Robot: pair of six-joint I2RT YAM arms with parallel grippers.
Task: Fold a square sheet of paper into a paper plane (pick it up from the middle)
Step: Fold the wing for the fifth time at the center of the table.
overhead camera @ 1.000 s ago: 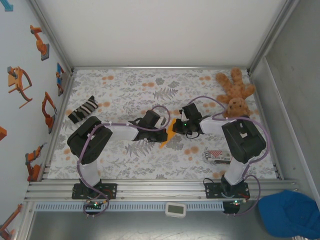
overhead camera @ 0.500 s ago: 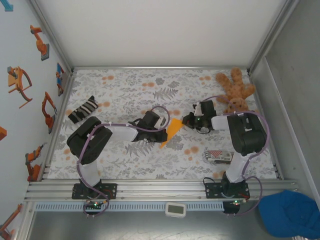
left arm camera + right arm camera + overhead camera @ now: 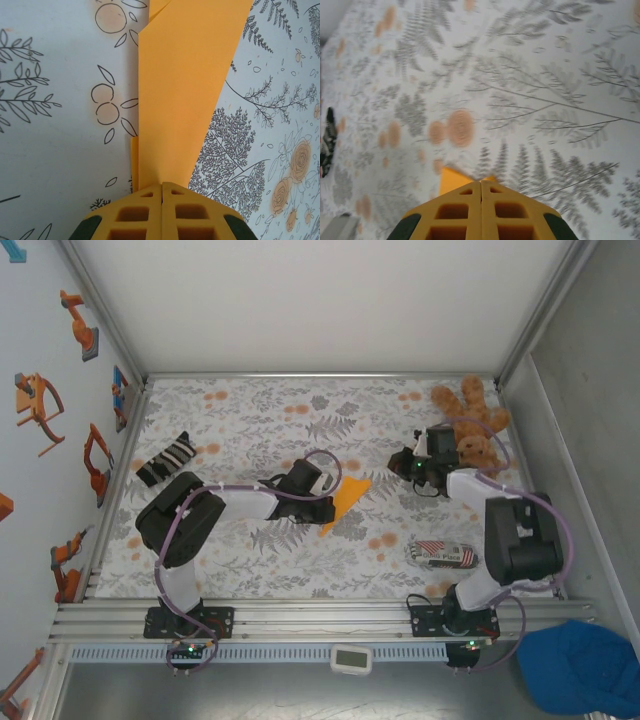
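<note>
From above: left pincer (image 3: 327,504) shut, pressing the folded orange paper (image 3: 349,500) onto the table (image 3: 250,420). Right pincer (image 3: 404,466) shut, empty, well apart by the teddy (image 3: 470,425).

Left wrist: pads (image 3: 132,216) together over the paper's narrow end.

Right wrist: paper corner just beyond the closed tips.

Looks like creasing; next, the right arm needs to return for a wing fold.

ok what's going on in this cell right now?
Paper-plane folding, midway. The left gripper is shut on one end of the orange paper, already creased into a long pointed wedge that lies on the floral table. The right gripper is shut on nothing, apart from the paper, over by the teddy.
</note>
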